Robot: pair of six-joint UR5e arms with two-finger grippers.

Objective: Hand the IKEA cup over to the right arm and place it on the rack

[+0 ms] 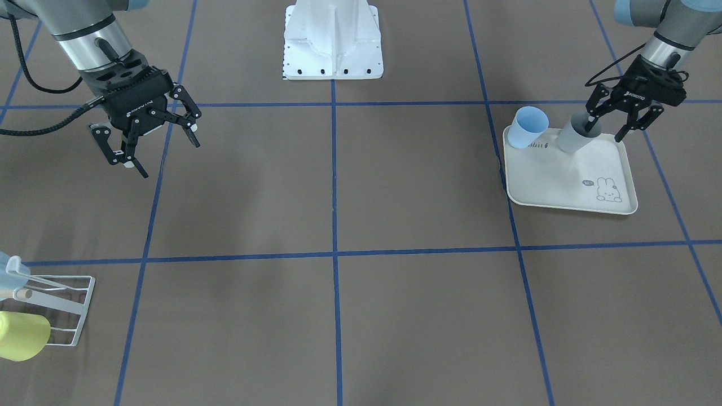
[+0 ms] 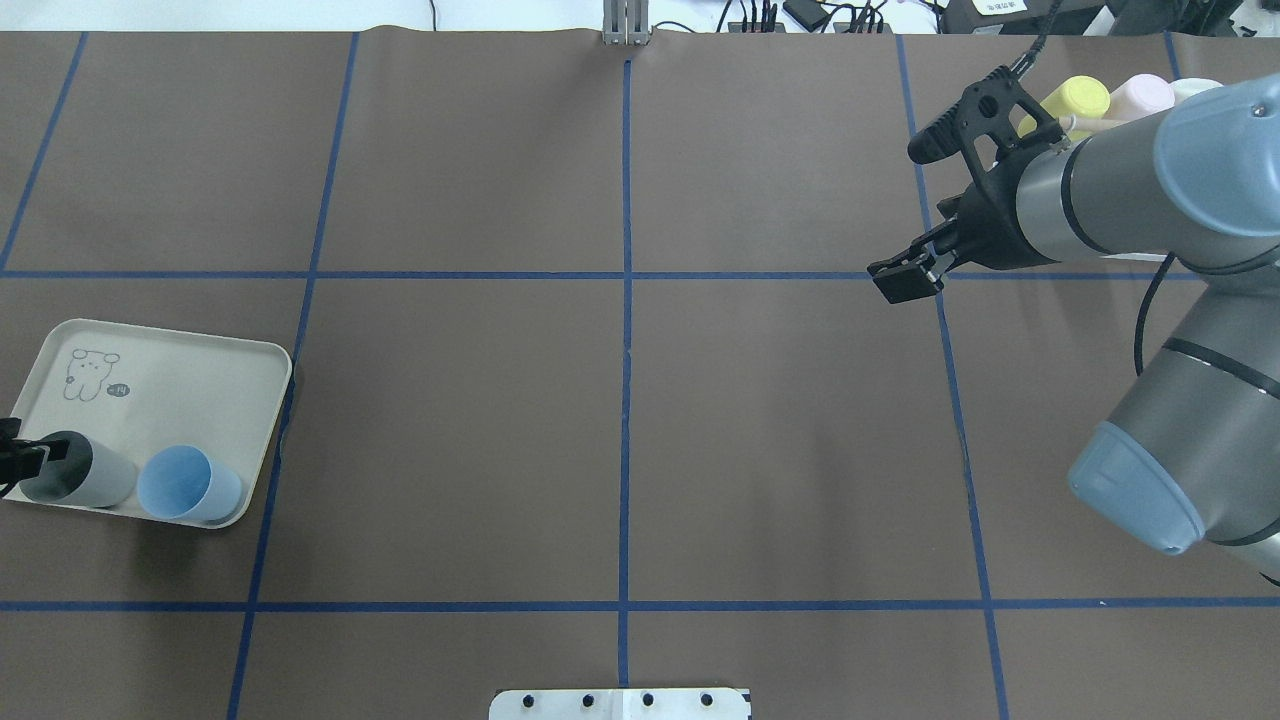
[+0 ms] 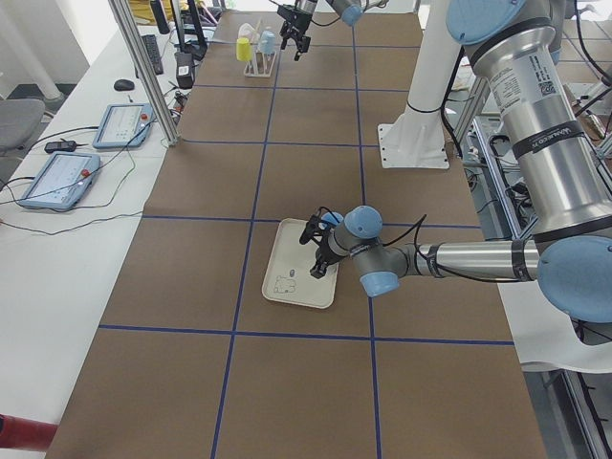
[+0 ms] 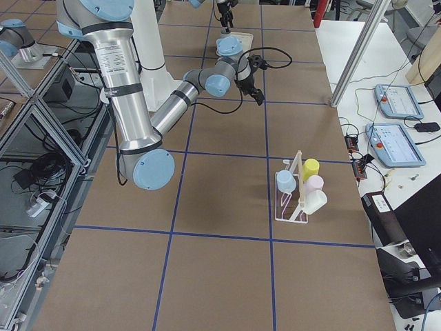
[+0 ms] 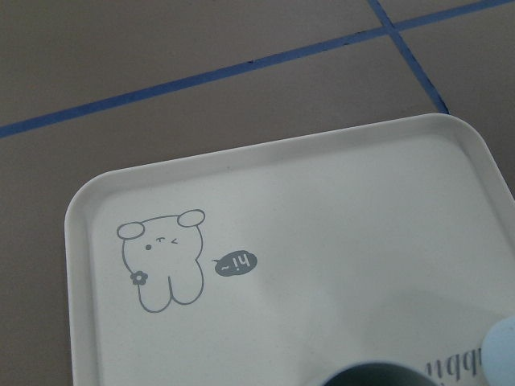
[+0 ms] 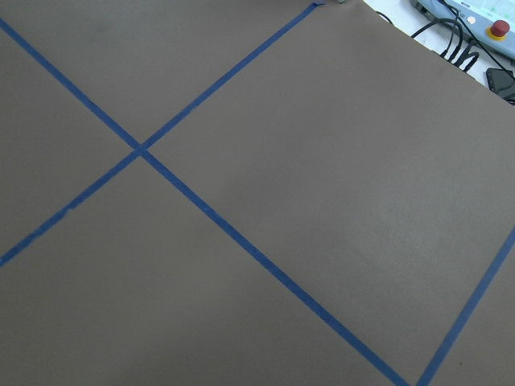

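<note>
Left end effector (image 1: 604, 132) is held open astride the grey plastic cup's (image 1: 571, 142) rim, upper right; pickup is judged under way, closure needed next.

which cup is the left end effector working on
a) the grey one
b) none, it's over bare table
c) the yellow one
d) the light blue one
a: the left end effector straddles the rim of the grey cup on the tray, one finger inside and one outside, while the light blue cup stands apart beside it.
</note>
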